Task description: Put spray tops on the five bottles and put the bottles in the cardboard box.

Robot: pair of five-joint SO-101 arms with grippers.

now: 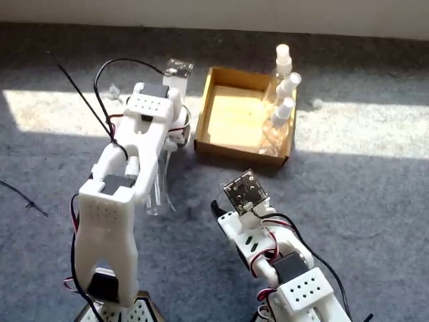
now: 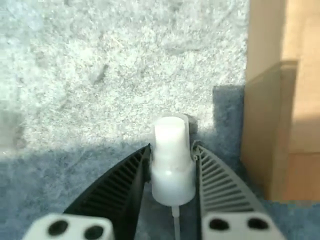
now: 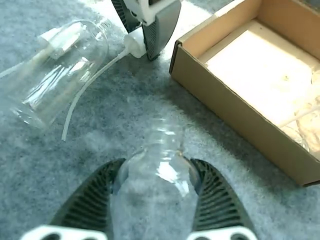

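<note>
Left end effector (image 2: 171,148) pinching spray top (image 2: 172,175), right end effector (image 3: 157,162) pinching uncapped bottle (image 3: 155,200); risk: dip tube (image 2: 175,222) misses neck (image 3: 166,135), buckles.

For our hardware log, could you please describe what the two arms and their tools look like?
The left arm and right arm have white shells with dotted hole panels, black motors at the joints, and red, black and white wires. Each wrist carries a square camera board. The left tool and right tool have dark, ribbed, tapering fingers on white bases with round holes.
</note>
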